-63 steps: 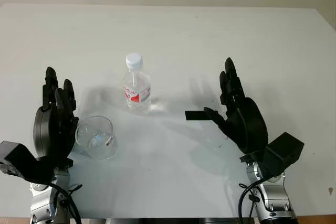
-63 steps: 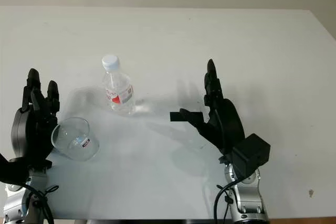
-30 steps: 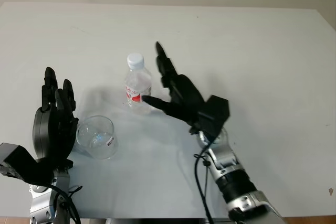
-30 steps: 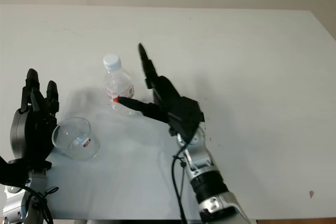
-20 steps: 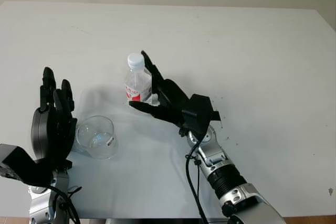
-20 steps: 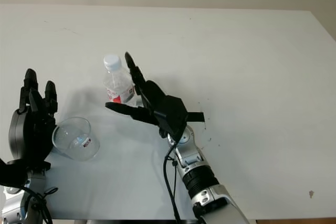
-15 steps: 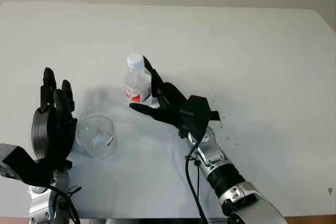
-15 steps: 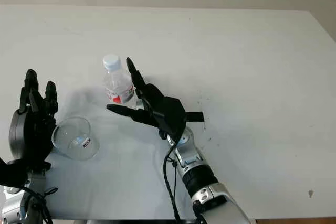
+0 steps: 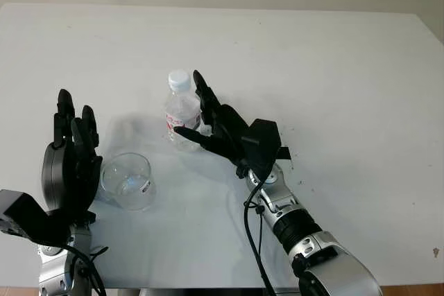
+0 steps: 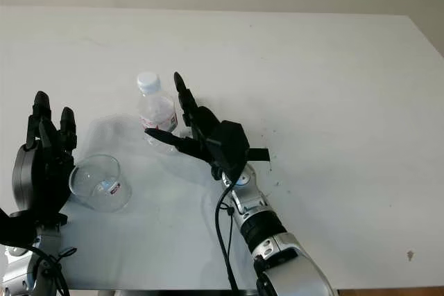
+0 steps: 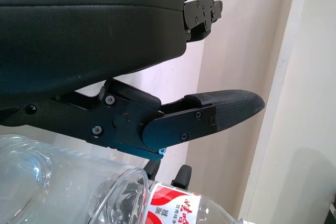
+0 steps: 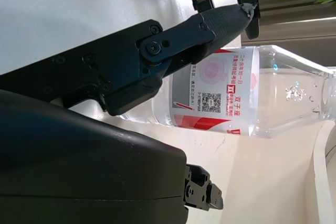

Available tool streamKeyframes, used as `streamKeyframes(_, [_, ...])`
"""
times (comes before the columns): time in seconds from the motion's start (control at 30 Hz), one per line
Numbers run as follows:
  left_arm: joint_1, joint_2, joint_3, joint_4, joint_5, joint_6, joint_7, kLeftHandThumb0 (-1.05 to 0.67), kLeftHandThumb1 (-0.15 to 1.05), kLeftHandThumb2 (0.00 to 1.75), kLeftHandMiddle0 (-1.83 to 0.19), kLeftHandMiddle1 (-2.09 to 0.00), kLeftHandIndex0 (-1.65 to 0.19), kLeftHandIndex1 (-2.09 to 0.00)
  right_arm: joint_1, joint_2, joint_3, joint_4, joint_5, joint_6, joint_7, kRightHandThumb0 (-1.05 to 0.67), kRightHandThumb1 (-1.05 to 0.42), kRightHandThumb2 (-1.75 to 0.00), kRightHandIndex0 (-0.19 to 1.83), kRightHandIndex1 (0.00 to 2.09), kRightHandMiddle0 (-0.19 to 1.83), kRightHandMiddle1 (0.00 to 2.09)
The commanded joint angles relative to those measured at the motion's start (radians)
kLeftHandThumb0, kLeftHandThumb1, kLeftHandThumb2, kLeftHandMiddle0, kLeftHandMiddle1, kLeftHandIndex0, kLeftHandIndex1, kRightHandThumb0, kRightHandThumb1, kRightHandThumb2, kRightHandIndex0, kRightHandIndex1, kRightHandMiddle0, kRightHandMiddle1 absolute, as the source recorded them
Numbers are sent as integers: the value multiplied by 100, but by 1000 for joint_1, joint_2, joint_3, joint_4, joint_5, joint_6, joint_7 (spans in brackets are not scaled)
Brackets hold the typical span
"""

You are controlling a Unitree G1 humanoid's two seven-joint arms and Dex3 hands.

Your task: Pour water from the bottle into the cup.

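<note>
White and matte, the surface [image 9: 333, 67] spreads wide under my head camera, meeting a pale wall at its far edge. Left of centre stands the bottle [image 9: 182, 111], upright: small, clear plastic, a white screw cap on top and a red-and-white paper label round its waist, with a QR code on it that I can read in the right wrist view. My right robot hand [image 9: 208, 124] has its hard black shell just to the right of the bottle; two long fingers stand up beside the cap and the thumb [image 10: 165, 138] reaches across the front of the label. From the right wrist camera I see a finger crossing the label, but I cannot tell whether it touches the plastic; the hand is open around the bottle, holding nothing. The cup [image 9: 127, 181], a clear round tumbler with a small sticker on its side, sits nearer to me and to the left of the bottle, a little apart from it. My left robot hand [image 9: 71, 164] is open just to the left of the cup.
</note>
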Motion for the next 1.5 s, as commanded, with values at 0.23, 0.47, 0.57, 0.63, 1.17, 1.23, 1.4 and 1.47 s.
streamKeyframes(0.23, [21, -18, -7, 10, 10, 0, 13, -75, 105, 63, 10, -6, 15, -6, -90, 117, 6, 62, 20, -1, 122, -82, -89, -5, -19, 0, -19, 0])
streamKeyframes(0.47, [17, -26, -11, 17, 4, -7, 11, -74, 105, 62, 11, -5, 16, -5, -155, 102, 16, 108, -2, -14, 195, -86, -88, -5, -19, 0, -19, 0])
streamKeyframes(0.57, [15, -32, -12, 22, 6, -14, 15, -74, 105, 62, 9, -6, 15, -6, -180, 103, 11, 120, -9, 9, 194, -86, -87, -4, -19, 0, -19, 0])
streamKeyframes(0.63, [14, -34, -11, 22, 4, -11, 16, -74, 105, 62, 10, -6, 16, -6, -193, 109, 3, 131, -5, 20, 188, -78, -85, -4, -19, 0, -16, 2])
streamKeyframes(1.17, [9, -41, -9, 27, 13, -17, 28, -74, 105, 63, 9, -6, 15, -6, -219, 81, 72, 176, -161, -26, 26, -40, -105, -29, 183, 209, 183, 209])
streamKeyframes(1.23, [8, -42, -8, 29, 12, -19, 28, -74, 105, 62, 8, -6, 15, -6, -215, 70, 85, 165, -181, -35, 36, -38, -105, -36, 183, 209, 183, 209])
streamKeyframes(1.4, [2, -42, -7, 36, 12, -20, 27, -73, 105, 62, 9, -5, 15, -6, -208, 51, 104, 157, -224, -77, 33, -32, -105, -37, 183, 209, 183, 209])
streamKeyframes(1.47, [-2, -42, -6, 41, 10, -20, 26, -73, 105, 62, 8, -5, 15, -6, -209, 48, 103, 160, -234, -89, 19, -29, -105, -39, 183, 209, 183, 209])
